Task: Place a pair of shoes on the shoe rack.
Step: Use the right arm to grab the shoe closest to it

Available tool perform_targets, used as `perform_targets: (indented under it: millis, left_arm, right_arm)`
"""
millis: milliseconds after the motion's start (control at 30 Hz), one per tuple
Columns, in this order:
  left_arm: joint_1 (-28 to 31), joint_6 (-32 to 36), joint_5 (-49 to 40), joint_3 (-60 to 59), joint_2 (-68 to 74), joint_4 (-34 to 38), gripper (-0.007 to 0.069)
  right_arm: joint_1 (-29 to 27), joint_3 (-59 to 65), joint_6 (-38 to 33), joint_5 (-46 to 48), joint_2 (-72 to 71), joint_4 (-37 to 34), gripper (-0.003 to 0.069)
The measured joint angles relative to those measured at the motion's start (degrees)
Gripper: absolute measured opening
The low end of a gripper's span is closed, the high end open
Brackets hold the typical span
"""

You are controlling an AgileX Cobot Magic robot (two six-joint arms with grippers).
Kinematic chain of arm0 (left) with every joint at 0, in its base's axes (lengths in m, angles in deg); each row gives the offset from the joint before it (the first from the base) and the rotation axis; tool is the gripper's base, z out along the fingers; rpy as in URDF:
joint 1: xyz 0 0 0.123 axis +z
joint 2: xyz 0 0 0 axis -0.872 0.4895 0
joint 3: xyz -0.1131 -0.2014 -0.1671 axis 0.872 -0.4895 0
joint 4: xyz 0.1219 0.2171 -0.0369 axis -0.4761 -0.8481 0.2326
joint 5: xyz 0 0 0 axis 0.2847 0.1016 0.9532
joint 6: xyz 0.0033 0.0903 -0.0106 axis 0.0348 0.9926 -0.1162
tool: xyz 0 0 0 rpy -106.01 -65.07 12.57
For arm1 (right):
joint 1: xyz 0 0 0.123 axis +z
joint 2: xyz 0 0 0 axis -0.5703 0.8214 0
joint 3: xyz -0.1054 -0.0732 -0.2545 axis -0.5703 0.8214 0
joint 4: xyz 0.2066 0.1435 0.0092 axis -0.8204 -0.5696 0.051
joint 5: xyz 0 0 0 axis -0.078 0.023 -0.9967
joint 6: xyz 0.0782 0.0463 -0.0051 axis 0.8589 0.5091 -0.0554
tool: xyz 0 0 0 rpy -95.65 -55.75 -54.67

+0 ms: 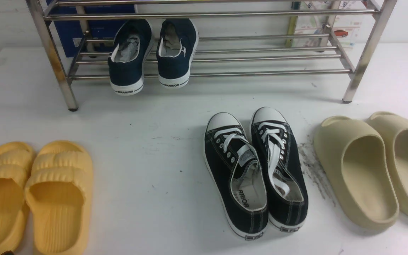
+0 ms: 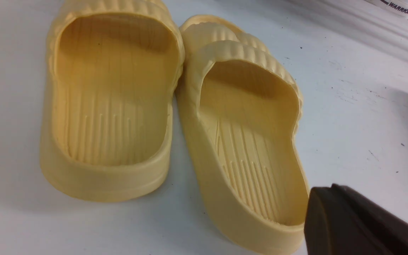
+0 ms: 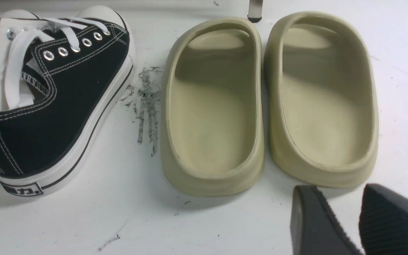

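The black canvas low-top sneakers stand side by side on the white floor, right of centre in the front frame. Nearest me, the right gripper has its fingers apart with nothing between them, while the left gripper has its fingers together, holding nothing I can see. The right one looks nearer to the sneakers: they lie toward the robot's left from its fingers, past the beige clogs. The left one is by the yellow foam slides, lower left in the front frame.

Both sneakers point their toes toward the rack, long axes slanting from lower right to upper left; I'd judge the fingers must line up with that slant. Farther off, the stainless-steel shoe rack spans the top, navy WARRIOR sneakers on its lower bars, upper left of centre.

The rack's top is cut off, both arms are almost wholly out of the front frame, and only a white sliver of sneaker shows to the left wrist.
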Motion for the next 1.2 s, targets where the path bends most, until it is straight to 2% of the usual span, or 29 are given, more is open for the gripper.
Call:
perform_targets:
  millis: [967, 1000, 1067, 1100, 1133, 1200]
  left_arm:
    - [0.0, 0.0, 0.0, 0.0, 0.0, 0.01, -0.0008]
    - [0.0, 0.0, 0.0, 0.0, 0.0, 0.01, -0.0008]
    - [0.0, 0.0, 0.0, 0.0, 0.0, 0.01, -0.0007]
    - [0.0, 0.0, 0.0, 0.0, 0.0, 0.01, -0.0007]
    - [0.0, 0.0, 0.0, 0.0, 0.0, 0.01, -0.0007]
    - [0.0, 0.0, 0.0, 0.0, 0.0, 0.01, -0.0007]
  right_arm:
    - [0.0, 0.13, 0.14, -1.36, 0.0, 0.09, 0.0239]
    - [0.0, 0.34, 0.97, -2.58, 0.0, -1.26, 0.0239]
    - [0.0, 0.56, 6.38, -7.66, 0.0, -8.99, 0.0239]
    - [0.0, 0.56, 6.87, -7.66, 0.0, -8.99, 0.0239]
    - [0.0, 0.56, 10.31, -10.63, 0.0, -14.65, 0.0239]
    - [0.0, 0.56, 13.51, -13.42, 0.0, -19.82, 0.0239]
